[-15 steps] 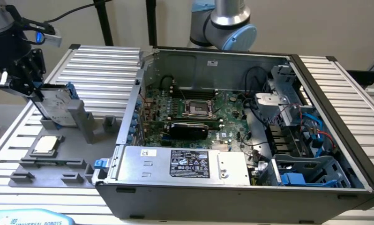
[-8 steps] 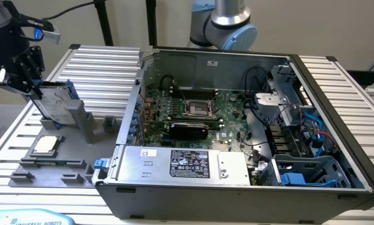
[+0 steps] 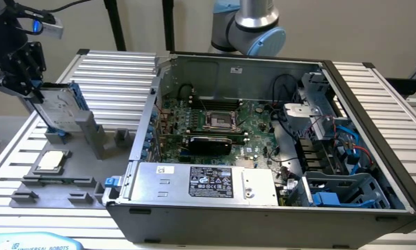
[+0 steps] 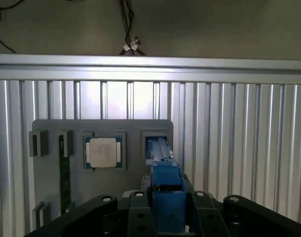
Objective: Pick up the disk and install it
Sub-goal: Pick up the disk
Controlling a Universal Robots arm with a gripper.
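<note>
The disk [image 3: 58, 110], a silver-grey drive in a bright blue frame, stands on edge at the exterior view's left. Its lower end is at the slot of a grey stand [image 3: 89, 136]. My gripper [image 3: 35, 91] is at the disk's upper edge, and its black fingers are shut on the drive. In the wrist view the disk's blue frame [image 4: 165, 185] runs between my fingers [image 4: 138, 213], above the open slot in the grey fixture plate [image 4: 135, 173]. Whether the disk still touches the slot I cannot tell.
A square silver chip [image 3: 50, 160] sits in the fixture plate [image 3: 55, 195] in front of the stand. The open computer case [image 3: 375, 130] lies to the exterior view's right, with its motherboard [image 3: 215, 120], a silver power supply box [image 3: 204, 182] and blue-railed drive bays [image 3: 340, 194]. All rest on a ribbed aluminium table [image 3: 114, 73].
</note>
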